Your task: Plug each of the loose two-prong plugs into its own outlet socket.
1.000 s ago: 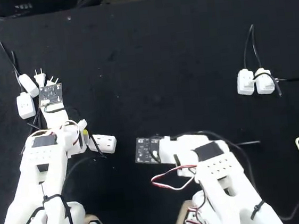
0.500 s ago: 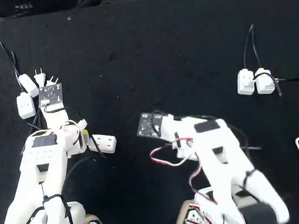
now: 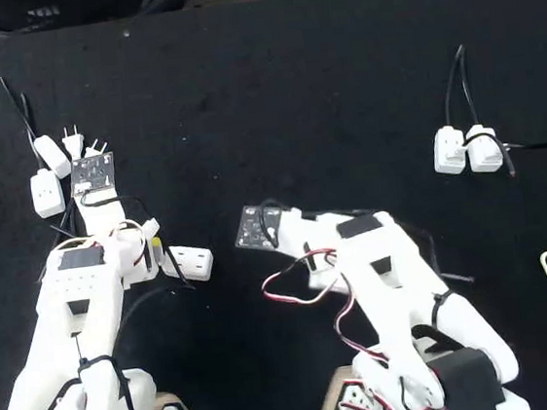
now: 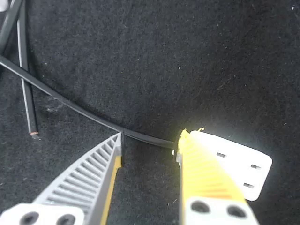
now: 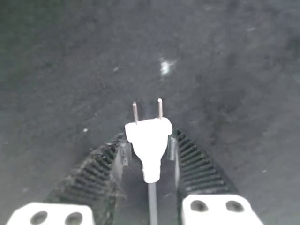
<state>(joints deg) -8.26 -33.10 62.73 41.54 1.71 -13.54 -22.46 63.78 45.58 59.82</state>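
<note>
- Right wrist view: right gripper [image 5: 148,143] clamped on a white two-prong plug [image 5: 148,131], prongs pointing forward over the black table [image 5: 225,56]
- Left wrist view: left gripper [image 4: 151,139] with jaws apart, straddling a black cable [image 4: 70,105], one finger just beside the white socket block [image 4: 236,164]
- Step, as judged: plug held, not yet brought to the socket block
- Next move: line the prongs up with one pair of slots, steady the block, press straight in
</note>
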